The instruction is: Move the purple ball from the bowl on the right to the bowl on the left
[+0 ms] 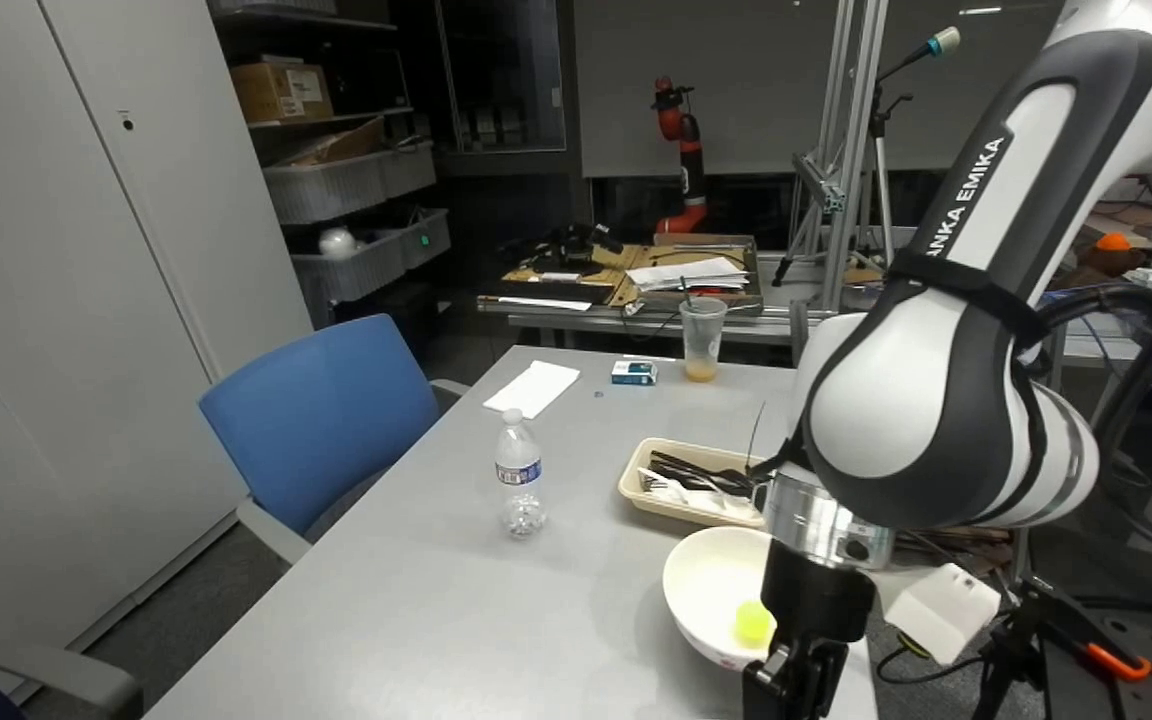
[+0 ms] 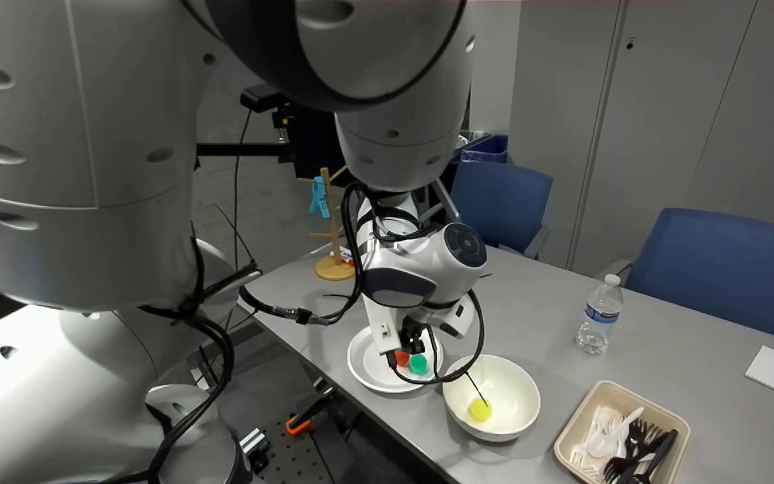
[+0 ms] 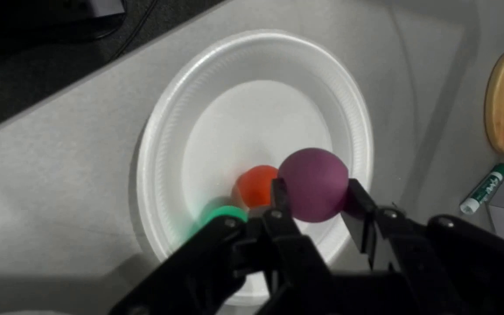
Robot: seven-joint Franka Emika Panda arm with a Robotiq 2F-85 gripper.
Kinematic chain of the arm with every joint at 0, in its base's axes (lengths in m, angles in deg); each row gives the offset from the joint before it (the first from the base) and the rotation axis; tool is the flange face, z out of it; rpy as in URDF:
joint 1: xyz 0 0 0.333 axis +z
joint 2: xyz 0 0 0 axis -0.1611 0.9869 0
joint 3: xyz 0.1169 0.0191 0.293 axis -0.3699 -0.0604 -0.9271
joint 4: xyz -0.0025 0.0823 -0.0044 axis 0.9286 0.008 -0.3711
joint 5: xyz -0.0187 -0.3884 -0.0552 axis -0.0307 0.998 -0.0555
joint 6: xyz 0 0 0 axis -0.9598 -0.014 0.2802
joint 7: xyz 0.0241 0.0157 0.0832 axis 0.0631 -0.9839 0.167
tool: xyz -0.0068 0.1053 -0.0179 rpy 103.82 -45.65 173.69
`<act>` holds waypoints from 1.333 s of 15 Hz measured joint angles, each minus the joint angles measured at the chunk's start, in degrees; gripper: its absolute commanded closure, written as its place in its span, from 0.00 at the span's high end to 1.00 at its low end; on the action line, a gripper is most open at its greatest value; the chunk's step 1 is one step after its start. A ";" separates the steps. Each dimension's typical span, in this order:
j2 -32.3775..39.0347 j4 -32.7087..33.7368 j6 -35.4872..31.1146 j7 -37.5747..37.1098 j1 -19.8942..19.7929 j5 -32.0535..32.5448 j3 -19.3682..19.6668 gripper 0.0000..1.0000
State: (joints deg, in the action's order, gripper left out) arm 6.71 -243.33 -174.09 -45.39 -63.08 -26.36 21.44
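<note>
The hand (image 3: 317,194) pinches the purple ball (image 3: 313,185) from opposite sides, likely to stop it rolling, and holds it above the plate (image 3: 256,111), where the red ball (image 3: 255,186) and green ball (image 3: 224,213) lie. The plate's rim should contain a drop; it is probably the left target, since in an exterior view the bowl (image 2: 516,393) stands to its right.

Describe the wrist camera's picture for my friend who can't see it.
A black gripper holds a purple ball over a white plate. On the plate sit a red-orange ball and a green ball, both partly hidden. A green marker lies on the gray table at right.
</note>
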 measured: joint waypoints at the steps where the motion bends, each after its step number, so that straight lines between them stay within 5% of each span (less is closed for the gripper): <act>1: 0.11 -0.20 -0.57 -0.50 1.54 0.57 1.85 0.10; 9: 2.47 -0.17 -6.58 -5.86 13.30 5.04 13.57 0.10; 10: 2.85 -0.04 -7.02 -6.64 14.40 5.56 14.52 0.55; 16: 3.94 1.05 -7.16 -9.39 19.51 6.79 18.76 0.98; 20: 4.13 1.71 -7.16 -9.56 20.81 6.79 19.59 1.00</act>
State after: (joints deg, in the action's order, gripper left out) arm 10.85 -241.62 -181.24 -54.94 -42.27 -19.57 41.03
